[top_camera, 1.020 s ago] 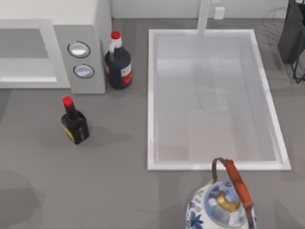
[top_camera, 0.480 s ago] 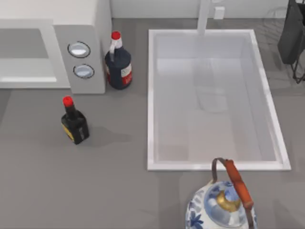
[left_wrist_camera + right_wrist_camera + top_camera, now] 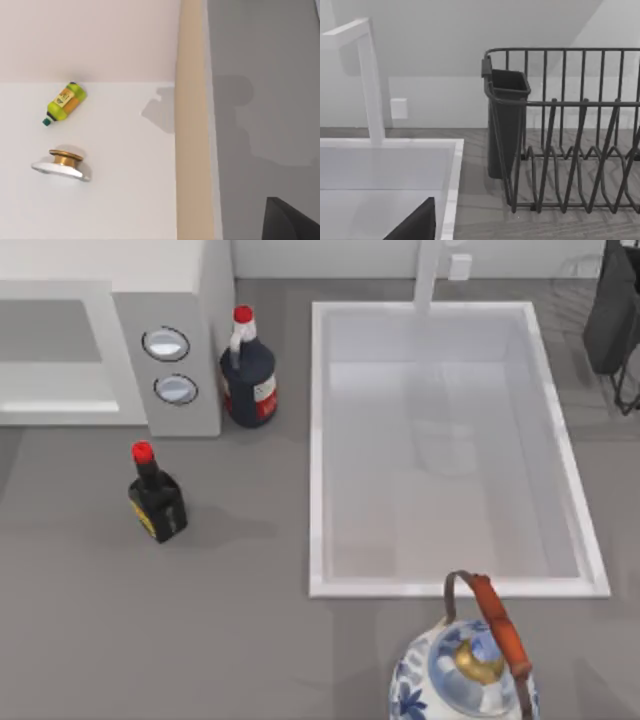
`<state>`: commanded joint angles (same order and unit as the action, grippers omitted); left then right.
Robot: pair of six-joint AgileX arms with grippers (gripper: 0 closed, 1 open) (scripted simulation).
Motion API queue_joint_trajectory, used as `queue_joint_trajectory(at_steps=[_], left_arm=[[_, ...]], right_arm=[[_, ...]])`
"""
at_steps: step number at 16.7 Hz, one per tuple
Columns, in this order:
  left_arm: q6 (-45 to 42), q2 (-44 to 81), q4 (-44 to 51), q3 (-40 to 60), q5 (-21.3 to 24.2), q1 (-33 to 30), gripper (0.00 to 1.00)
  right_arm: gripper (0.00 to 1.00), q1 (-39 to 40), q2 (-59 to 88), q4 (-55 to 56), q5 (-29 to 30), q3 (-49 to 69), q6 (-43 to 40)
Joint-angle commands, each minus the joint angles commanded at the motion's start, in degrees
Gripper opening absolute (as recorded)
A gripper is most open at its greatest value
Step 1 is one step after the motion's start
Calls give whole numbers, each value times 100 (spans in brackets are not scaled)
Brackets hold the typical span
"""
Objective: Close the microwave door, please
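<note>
The microwave (image 3: 190,280) stands at the table's far left corner, with two round dials (image 3: 166,343) on its grey side panel. Left of the dials is the microwave door (image 3: 50,390), a white frame around a grey window. Its slim white bar handle (image 3: 55,406) runs along its lower part. From above, the door looks in line with the dial panel. A dark part of my left gripper (image 3: 290,222) shows at the edge of the left wrist view, over grey counter. The right wrist view has a dark part of my right gripper (image 3: 417,225) by the sink rim.
Near the microwave stand a tall dark bottle (image 3: 248,370) and a small dark bottle (image 3: 155,495), both red-capped. A white sink (image 3: 316,440) with a faucet (image 3: 428,275) fills the middle right. A blue-white teapot (image 3: 465,670) sits at the front, and a dish rack (image 3: 570,130) at the far right.
Faint shadows in the sink and on the counter have shifted slightly. The microwave, door, bottles and teapot have not moved.
</note>
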<state>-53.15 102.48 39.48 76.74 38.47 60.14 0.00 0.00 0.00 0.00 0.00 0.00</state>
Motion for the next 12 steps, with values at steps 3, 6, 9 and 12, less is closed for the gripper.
queue_joint_trajectory(at_steps=[3,6,9,12], left_arm=[[-10,251,-910,-542,11,14,0],[-20,482,-1592,-1041,21,28,0],[-22,545,-1742,-1180,23,30,0],[-7,504,-1735,-1192,20,-5,0]], right_arm=[[100,0,0,0,0,0,0],[100,0,0,0,0,0,0],[100,0,0,0,0,0,0],[100,0,0,0,0,0,0]])
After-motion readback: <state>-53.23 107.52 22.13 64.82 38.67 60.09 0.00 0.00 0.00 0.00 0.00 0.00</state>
